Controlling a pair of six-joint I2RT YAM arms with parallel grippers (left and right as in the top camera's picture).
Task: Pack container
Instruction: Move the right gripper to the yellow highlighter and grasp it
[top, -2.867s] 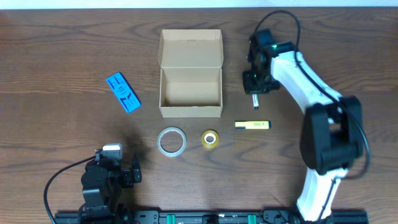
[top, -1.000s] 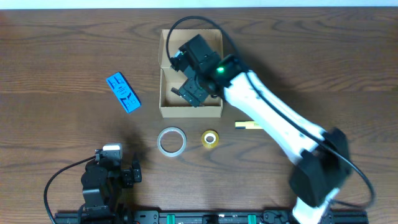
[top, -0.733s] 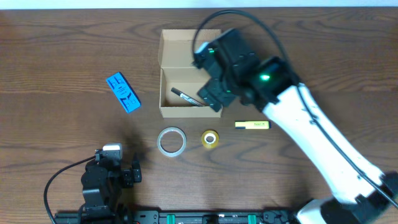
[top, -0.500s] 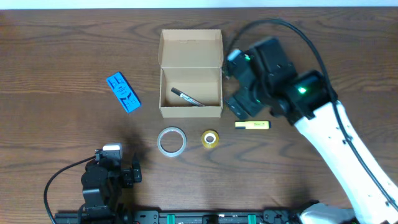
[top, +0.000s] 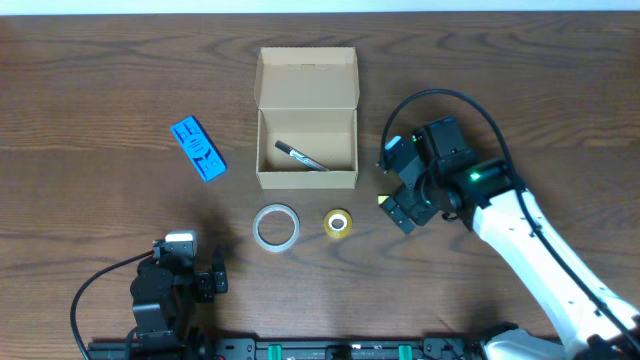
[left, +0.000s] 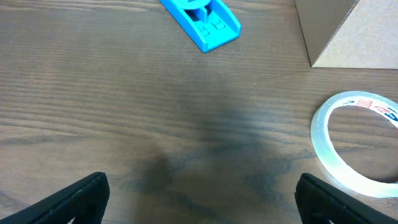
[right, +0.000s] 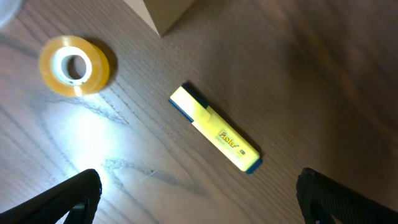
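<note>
wooden table (top: 100, 80) seen from above. the container (top: 307, 180), an open cardboard box with its flap raised, sits at centre with a black pen (top: 300, 156) inside. the right fingers (top: 403, 208) hover spread wide and empty, pointing down over the yellow highlighter (right: 214, 137) — just right of the box, its long axis slanting across their gap, so a wrist turn looks needed. the left fingers (left: 73, 200), also wide apart and empty, sit low at the near edge, much farther off.

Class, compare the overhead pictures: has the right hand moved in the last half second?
Yes. The right hand has moved down the picture, from beside the right wall of the container to past its front corner, over the yellow highlighter.
</note>
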